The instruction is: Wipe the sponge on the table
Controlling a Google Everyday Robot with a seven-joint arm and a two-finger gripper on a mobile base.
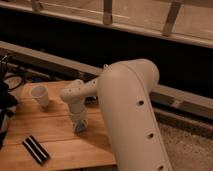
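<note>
The light-blue sponge (81,127) rests against the wooden table (60,135) near its middle. My gripper (78,121) points straight down onto the sponge from above and is shut on it, hiding most of it. The white arm (127,105) reaches in from the right and fills the right half of the camera view, covering the table's right side.
A white cup (40,95) stands upright at the table's back left. A flat black-and-white striped bar (36,149) lies near the front left edge. Dark equipment and cables (9,92) sit off the left edge. A dark ledge runs behind the table.
</note>
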